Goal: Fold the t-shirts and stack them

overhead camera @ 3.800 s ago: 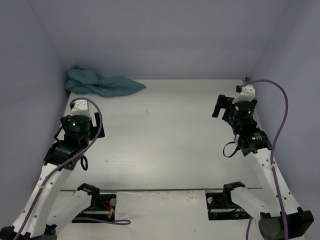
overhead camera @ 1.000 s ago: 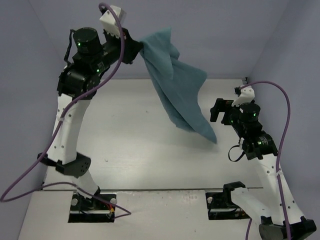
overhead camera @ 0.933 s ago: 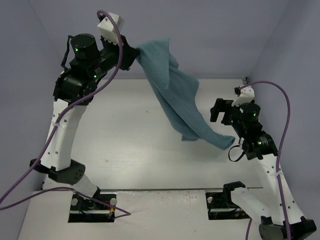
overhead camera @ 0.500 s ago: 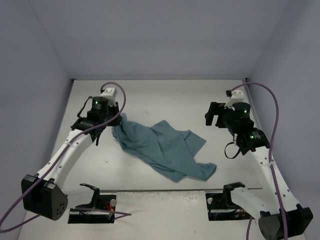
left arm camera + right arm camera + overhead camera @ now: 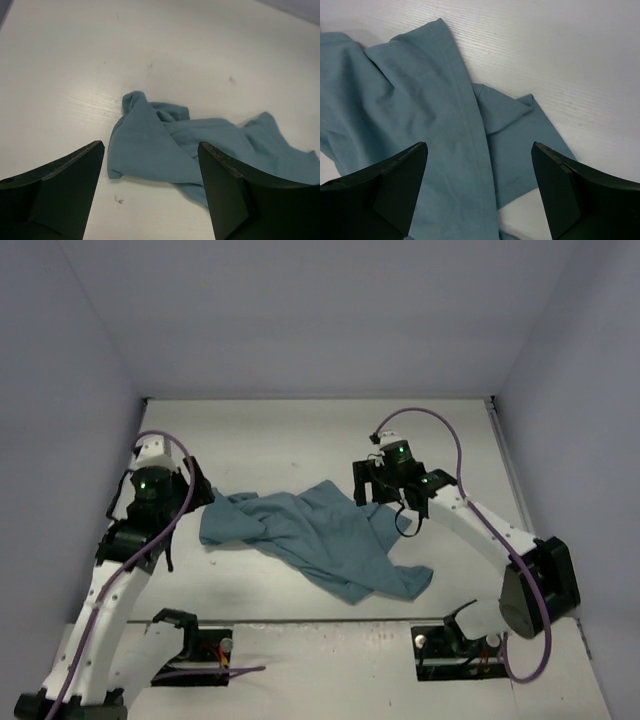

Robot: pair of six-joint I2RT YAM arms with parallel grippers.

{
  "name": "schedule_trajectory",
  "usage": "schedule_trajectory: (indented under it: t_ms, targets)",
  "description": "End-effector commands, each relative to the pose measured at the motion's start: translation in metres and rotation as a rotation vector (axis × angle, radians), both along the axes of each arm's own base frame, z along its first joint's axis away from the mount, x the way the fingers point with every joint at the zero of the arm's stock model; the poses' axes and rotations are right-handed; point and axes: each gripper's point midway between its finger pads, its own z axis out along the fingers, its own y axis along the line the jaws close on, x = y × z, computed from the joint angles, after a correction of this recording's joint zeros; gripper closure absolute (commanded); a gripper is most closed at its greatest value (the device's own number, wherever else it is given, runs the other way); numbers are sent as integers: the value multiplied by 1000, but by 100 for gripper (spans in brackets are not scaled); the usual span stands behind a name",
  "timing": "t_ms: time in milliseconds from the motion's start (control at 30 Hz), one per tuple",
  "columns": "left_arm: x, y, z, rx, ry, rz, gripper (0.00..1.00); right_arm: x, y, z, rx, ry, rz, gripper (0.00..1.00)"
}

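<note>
The teal t-shirt (image 5: 310,538) lies crumpled across the middle of the table, stretched from left to lower right. My left gripper (image 5: 198,502) hovers open just off its bunched left end, holding nothing. In the left wrist view the shirt (image 5: 165,150) lies ahead of the open left gripper (image 5: 151,146), with bare table beneath the fingers. My right gripper (image 5: 372,496) is open over the shirt's upper right edge. The right wrist view shows a hemmed fold of the shirt (image 5: 430,120) below the spread right gripper (image 5: 479,146), which grips nothing.
Lilac walls (image 5: 320,320) close the table on the left, back and right. The arm bases (image 5: 190,650) sit at the near edge behind a seam in the tabletop (image 5: 320,620). Bare white table (image 5: 300,440) lies behind the shirt.
The left arm brought the shirt down from high in the air, laid it on the table, let go and drew back left. The right arm reached left over the shirt.
</note>
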Motion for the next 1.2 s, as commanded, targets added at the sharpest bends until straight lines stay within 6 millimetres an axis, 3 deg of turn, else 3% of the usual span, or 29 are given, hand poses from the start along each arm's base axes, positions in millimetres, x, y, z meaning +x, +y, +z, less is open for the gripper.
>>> schedule_trajectory:
  t_ms: [0, 100, 200, 233, 300, 367, 567, 667, 800, 900, 1000, 1167]
  targets:
    - [0, -6, -66, 3, 258, -7, 27, 29, 26, 11, 60, -76, -5, 18]
    - [-3, -14, -95, -30, 357, -21, 27, 45, 43, 4, 52, -73, 19, 18]
    - [-3, -37, -102, -140, 378, -54, 27, 63, 58, -2, 31, -82, 42, 18]
    - [-3, -46, -101, -165, 372, -71, 27, 68, 61, -12, 14, -66, 48, 18]
    - [-9, -71, -99, -144, 372, -134, 27, 79, 67, -15, 6, -68, 54, 18]
    - [-10, -77, -100, -60, 368, -136, 27, 86, 73, -17, 3, -70, 60, 18]
    - [-11, -105, -107, -52, 413, -110, 33, 91, 77, -28, -21, -60, 57, 18]
    - [-2, -117, -117, -20, 439, -77, 33, 91, 77, -31, -28, -58, 56, 17]
    - [12, -121, -132, 43, 491, -44, 33, 87, 77, -34, -34, -52, 63, 17]
    - [23, -125, -132, 64, 495, -41, 33, 84, 75, -34, -37, -50, 67, 17]
    - [22, -125, -137, 83, 524, -37, 35, 84, 75, -32, -40, -56, 73, 17]
    - [14, -124, -149, 79, 564, -36, 46, 85, 74, -30, -48, -67, 81, 16]
